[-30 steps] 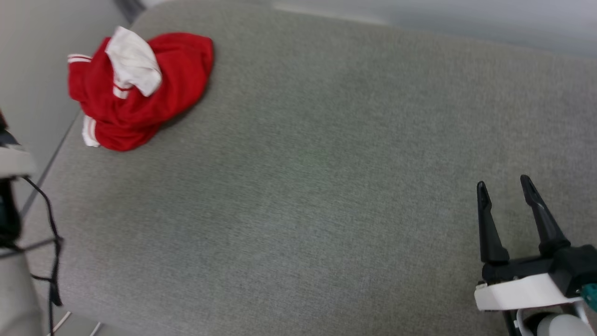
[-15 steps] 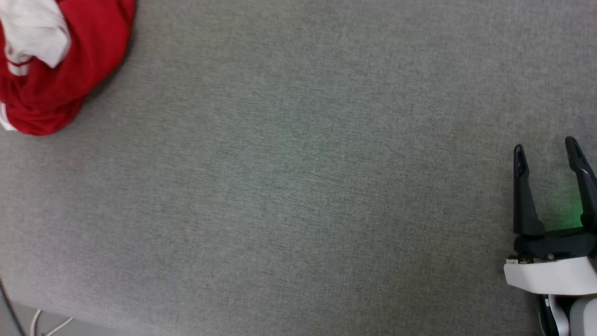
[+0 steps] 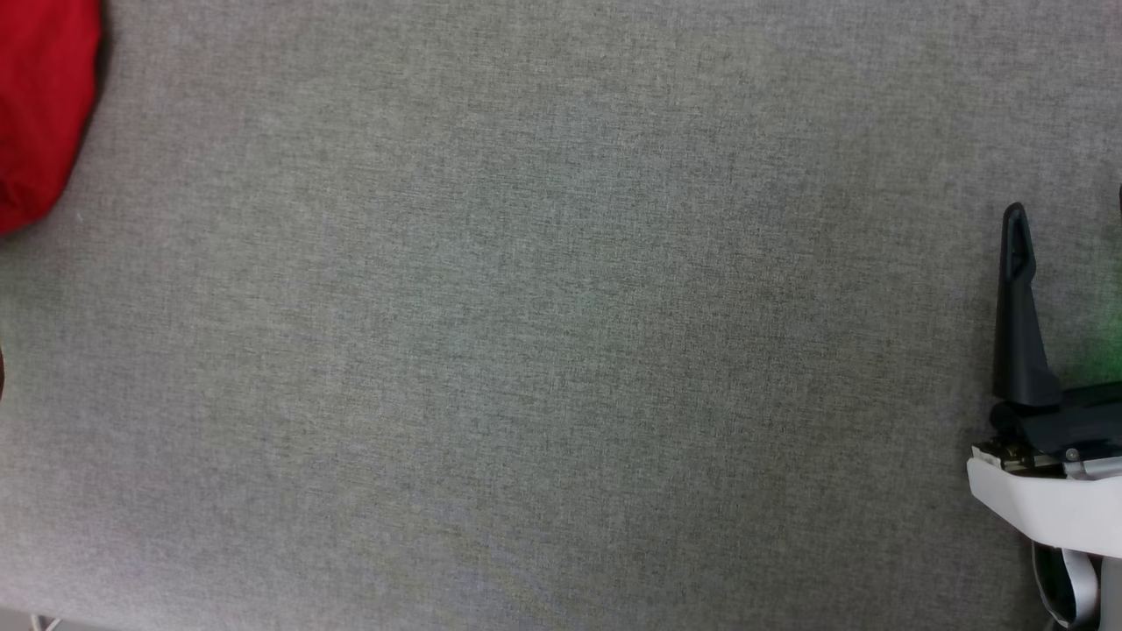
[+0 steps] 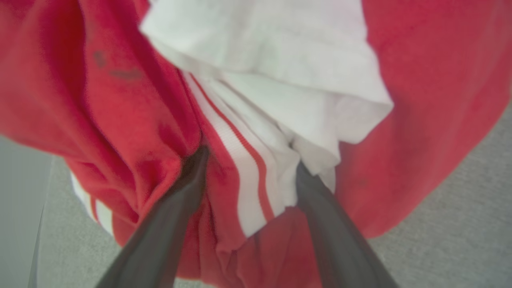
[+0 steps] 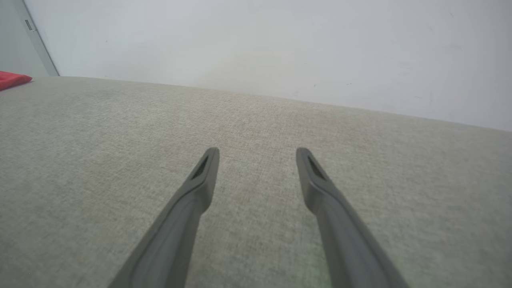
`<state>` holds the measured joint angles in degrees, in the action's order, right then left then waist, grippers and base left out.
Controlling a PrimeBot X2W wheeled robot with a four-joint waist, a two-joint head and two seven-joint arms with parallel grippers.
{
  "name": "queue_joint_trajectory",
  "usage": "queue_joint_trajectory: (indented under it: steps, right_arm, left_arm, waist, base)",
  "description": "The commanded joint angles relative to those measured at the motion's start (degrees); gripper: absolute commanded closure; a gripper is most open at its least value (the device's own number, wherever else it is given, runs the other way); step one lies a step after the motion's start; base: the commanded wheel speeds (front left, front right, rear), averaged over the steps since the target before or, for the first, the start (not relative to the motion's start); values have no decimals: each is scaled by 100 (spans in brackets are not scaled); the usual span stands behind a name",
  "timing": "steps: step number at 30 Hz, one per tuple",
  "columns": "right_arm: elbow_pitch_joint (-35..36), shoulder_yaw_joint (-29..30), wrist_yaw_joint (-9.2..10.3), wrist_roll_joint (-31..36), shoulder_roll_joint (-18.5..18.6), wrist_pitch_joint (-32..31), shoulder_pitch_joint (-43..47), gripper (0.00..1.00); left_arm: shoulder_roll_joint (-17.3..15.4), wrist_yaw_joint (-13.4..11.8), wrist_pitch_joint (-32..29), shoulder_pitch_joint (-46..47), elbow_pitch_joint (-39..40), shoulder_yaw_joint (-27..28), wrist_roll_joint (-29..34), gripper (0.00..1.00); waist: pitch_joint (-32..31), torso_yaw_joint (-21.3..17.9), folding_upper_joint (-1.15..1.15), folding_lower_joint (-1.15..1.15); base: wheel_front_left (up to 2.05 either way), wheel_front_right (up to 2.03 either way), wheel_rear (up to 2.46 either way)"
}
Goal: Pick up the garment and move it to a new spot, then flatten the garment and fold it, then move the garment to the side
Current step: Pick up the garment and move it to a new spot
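Jaws of the left end effector (image 4: 250, 158) stand wide astride the crumpled red-and-white jersey T-shirt (image 4: 420, 100), gripping nothing. The right end effector (image 5: 258, 152) hangs open, empty.

The garment (image 3: 39, 105) lies bunched at the far left of the surface (image 3: 561, 350) in the head view. The left claw (image 4: 251, 158) is right over it, fingers spread, their tips in among the folds with a sleeve seam (image 4: 244, 176) between them. The right claw (image 5: 258, 152) is well apart at the right, over bare surface. A wall (image 5: 280, 48) stands behind the surface's far edge.
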<state>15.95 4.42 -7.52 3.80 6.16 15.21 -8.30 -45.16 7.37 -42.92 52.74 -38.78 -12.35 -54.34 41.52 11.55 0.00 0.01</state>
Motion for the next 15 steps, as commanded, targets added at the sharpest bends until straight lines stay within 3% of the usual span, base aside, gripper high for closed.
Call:
queue_joint_trajectory:
  steps: [1,3,4,5,15]
  right_arm:
    - [-129,12,6,57,35,-19,-59,0]
    - [-157,8,6,55,21,-19,-67,0]
    - [-170,6,6,56,14,-19,-67,0]
    - [-179,10,6,55,7,-19,-67,0]
    - [-326,-105,5,-51,-134,-2,5,0]
  left_arm:
    - [279,6,-100,-213,-145,-239,-17,0]
    - [368,8,-112,-234,-190,-370,-38,0]
    - [375,17,-103,-231,-200,-425,-45,82]
    - [336,20,-61,-205,-193,-477,-27,100]
    - [-367,-1,920,447,475,-803,337,100]
  waist:
    - [22,-26,0,-1]
    - [7,-37,0,-1]
    - [-12,-37,0,-1]
    - [-43,-34,0,-1]
    - [-842,13,0,-1]
  base:
    - [0,0,0]
    - [0,0,0]
    - [0,0,0]
    - [0,0,0]
    - [0,0,0]
